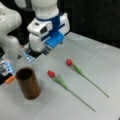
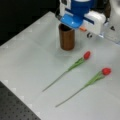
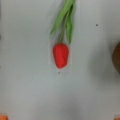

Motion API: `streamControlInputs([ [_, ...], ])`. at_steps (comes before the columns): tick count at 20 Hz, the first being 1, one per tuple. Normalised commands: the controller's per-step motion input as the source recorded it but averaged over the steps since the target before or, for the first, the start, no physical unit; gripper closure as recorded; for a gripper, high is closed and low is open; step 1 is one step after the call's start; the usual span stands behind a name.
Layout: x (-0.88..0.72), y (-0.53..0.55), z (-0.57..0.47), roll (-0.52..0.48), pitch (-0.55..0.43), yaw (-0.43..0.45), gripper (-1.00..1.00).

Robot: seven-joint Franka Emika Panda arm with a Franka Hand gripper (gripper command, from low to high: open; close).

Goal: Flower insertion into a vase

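The dark brown vase (image 1: 27, 83) (image 2: 66, 37) stands upright and empty on the grey table. Two red tulips with long green stems lie flat beside it: one nearer the vase (image 1: 51, 73) (image 2: 87, 55) and one farther off (image 1: 69, 62) (image 2: 106, 71). My gripper (image 1: 37, 53) hangs above the table behind the flowers and holds nothing. The wrist view looks straight down on one tulip head (image 3: 60, 55) with its leaves pointing up. The vase's edge (image 3: 117, 58) shows at that view's right. Orange fingertips (image 3: 2, 117) show only at the bottom corners, far apart.
A blue and orange fixture (image 1: 7, 72) sits at a front view's left edge beside the vase. A second robot arm (image 1: 8, 30) rises behind it. The table's far edge (image 1: 100, 41) meets a black backdrop. A dark perforated board (image 2: 15, 107) lies below the table's near corner.
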Motion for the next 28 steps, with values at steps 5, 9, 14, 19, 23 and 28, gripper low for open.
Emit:
streamControlInputs([
  [5, 0.34, -0.19, -0.1, -0.093, 0.042, 0.021, -1.0],
  [9, 0.34, -0.19, -0.19, -0.068, 0.104, 0.047, -1.0],
  [14, 0.28, -0.2, -0.25, -0.029, 0.129, 0.116, -1.0],
  [19, 0.22, -0.15, -0.08, -0.042, 0.118, 0.149, -1.0],
  [23, 0.21, -0.07, -0.05, 0.027, 0.09, 0.162, -1.0],
  [28, 0.22, -0.04, -0.11, 0.014, 0.072, 0.105, -1.0],
])
